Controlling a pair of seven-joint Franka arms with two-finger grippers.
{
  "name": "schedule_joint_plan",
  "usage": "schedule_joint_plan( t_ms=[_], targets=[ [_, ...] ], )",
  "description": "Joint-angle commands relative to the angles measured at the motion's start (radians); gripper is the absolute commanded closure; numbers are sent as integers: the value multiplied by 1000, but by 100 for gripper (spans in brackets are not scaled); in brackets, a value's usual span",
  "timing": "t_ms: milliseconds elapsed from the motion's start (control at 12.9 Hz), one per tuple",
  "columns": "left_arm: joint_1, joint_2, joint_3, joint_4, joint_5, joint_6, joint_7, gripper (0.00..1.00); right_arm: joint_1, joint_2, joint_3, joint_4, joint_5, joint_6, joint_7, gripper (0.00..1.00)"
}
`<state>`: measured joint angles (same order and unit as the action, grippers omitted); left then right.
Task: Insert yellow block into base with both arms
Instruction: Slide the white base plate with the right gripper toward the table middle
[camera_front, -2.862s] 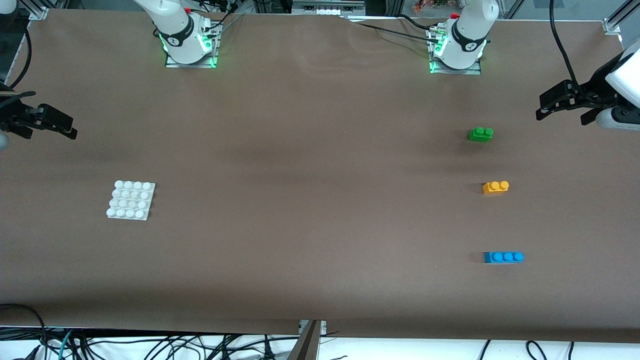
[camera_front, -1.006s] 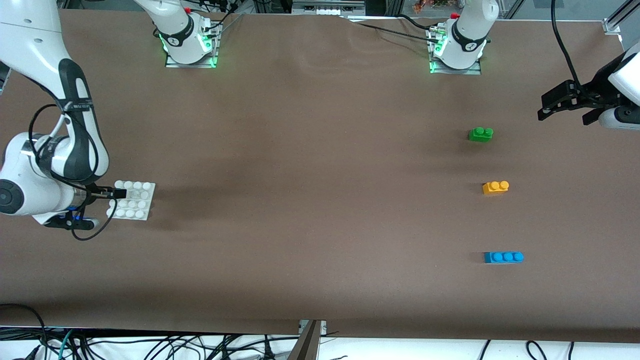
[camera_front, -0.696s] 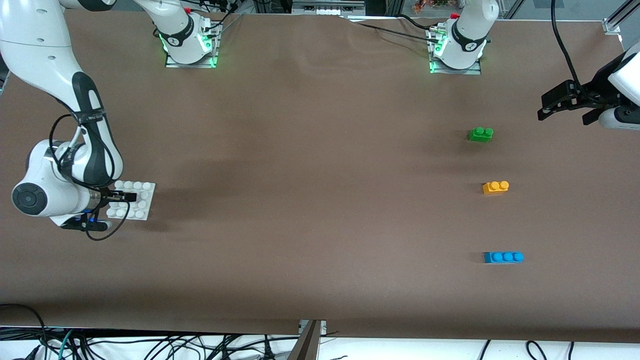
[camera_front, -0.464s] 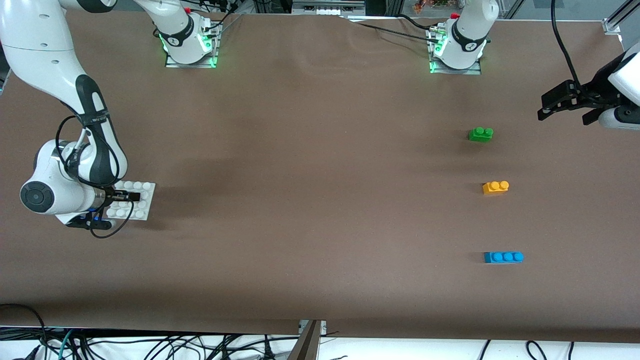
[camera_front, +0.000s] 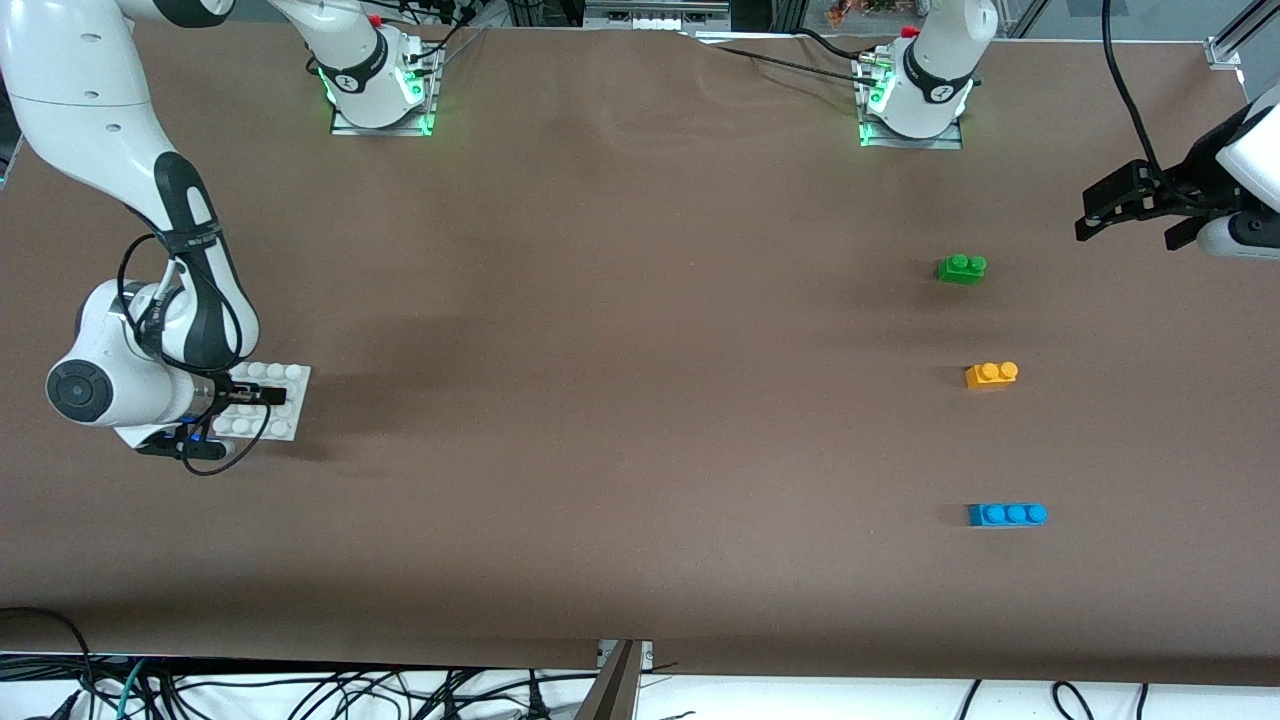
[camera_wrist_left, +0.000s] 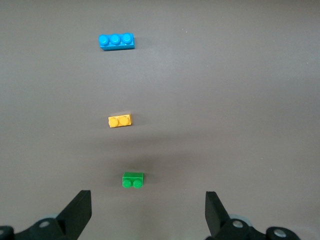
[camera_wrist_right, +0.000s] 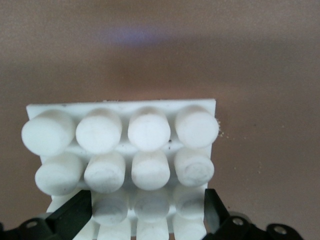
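At the right arm's end of the table (camera_front: 620, 400), the white base (camera_front: 285, 400) lies flat on the brown surface, roughly midway between the edge where the arms are mounted and the edge by the front camera. The right gripper (camera_front: 262, 395) is low over the base at the side toward the table end. In the right wrist view its two black fingers (camera_wrist_right: 70, 217) stand spread apart, one at each side of the base (camera_wrist_right: 120, 150), with the studs between them; whether they touch the plate cannot be told, and nothing is lifted.

The middle of the table is bare brown cover.

Toward the left arm's end, three bricks lie in a loose row, well apart from each other. The green brick (camera_front: 961, 268) is nearest the arms' edge, the yellow block (camera_front: 991, 374) sits in the middle of the row, and the blue brick (camera_front: 1007, 514) is closest to the front camera's edge.

The left gripper (camera_front: 1100, 210) waits in the air near the end edge of the table, fingers (camera_wrist_left: 75, 215) wide apart and empty, with all three bricks in its wrist view.
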<state>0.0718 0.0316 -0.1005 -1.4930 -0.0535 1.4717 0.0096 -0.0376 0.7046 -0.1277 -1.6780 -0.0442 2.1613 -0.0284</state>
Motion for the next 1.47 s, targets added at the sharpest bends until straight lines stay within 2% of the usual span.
schedule_joint_plan(
  t_ms=[0,309,542,851,1006,1393],
  targets=[
    [-1,5,4,22,-15,-19,7,0,21,35,13,-2,58,72,10,0],
    [-1,4,2,22,-15,-19,7,0,148,35,14,6,125,87,83,0],
    [-1,4,2,22,-15,-19,7,0,257,38,14,9,129,110,171,0],
    [-1,4,2,22,-15,-19,7,0,388,56,14,9,158,163,182,0],
    [-1,5,2,22,-15,-19,7,0,450,59,14,23,194,164,261,0],
    [-1,5,4,22,-15,-19,9,0,593,65,16,53,198,166,401,0]
  ],
)
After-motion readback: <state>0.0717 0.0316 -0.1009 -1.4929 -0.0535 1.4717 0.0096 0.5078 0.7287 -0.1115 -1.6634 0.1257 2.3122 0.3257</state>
